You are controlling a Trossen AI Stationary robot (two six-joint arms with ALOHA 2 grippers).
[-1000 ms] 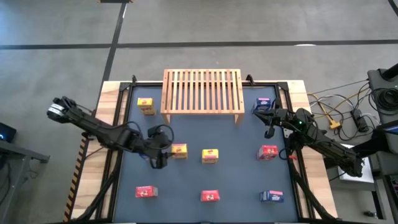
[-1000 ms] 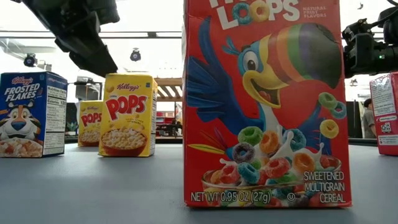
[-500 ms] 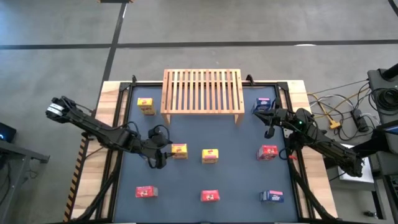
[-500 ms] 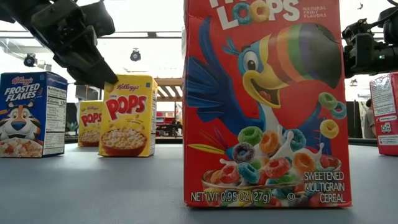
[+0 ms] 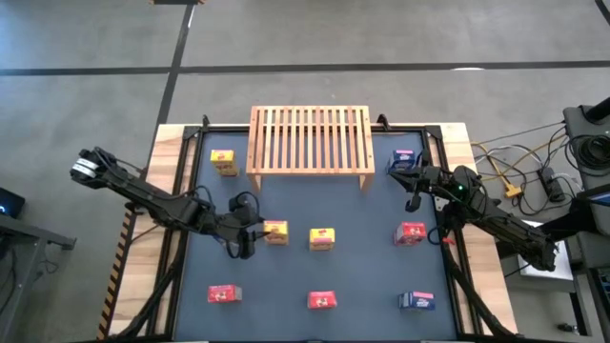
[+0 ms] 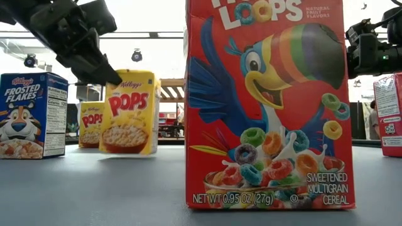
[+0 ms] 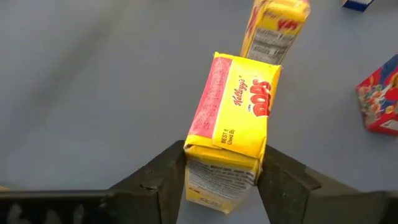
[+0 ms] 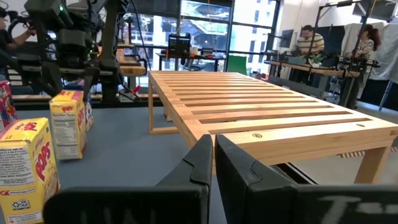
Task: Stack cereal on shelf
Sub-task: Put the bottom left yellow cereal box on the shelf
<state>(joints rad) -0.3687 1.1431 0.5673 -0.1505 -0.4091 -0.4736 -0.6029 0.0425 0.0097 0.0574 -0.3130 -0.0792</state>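
Note:
My left gripper point(image 5: 255, 232) point(image 7: 224, 180) is shut on a yellow Pops cereal box point(image 5: 275, 232) point(image 6: 129, 113) in the middle of the table. It shows at the box's upper corner in the low view point(image 6: 100, 70). Two more yellow boxes point(image 5: 224, 162) point(image 5: 322, 238) stand on their bases. The light wooden slatted shelf point(image 5: 310, 138) point(image 8: 261, 112) stands on its short legs at the far edge. My right gripper point(image 5: 412, 188) point(image 8: 213, 152) is shut and holds nothing. It hovers off the shelf's right end, beside a blue box point(image 5: 404, 157). My left gripper pinches the yellow box between its two fingers point(image 7: 171, 171), one on each broad face. They sit at the box's upper end point(image 7: 224, 149), on the side nearest the table's left edge. The fingers come slanting down from the left. The box sits a little tilted.
Red boxes point(image 5: 412, 233) point(image 5: 224, 293) point(image 5: 322, 301) and a blue box point(image 5: 416, 301) stand spread over the near half of the dark tabletop. A large red Froot Loops box point(image 6: 267, 103) fills the low view. Cables lie off the table's right side.
My left gripper has come down onto the yellow box's upper corner and taken hold of it. The box stood upright a second ago and now leans a little. My right arm has kept still.

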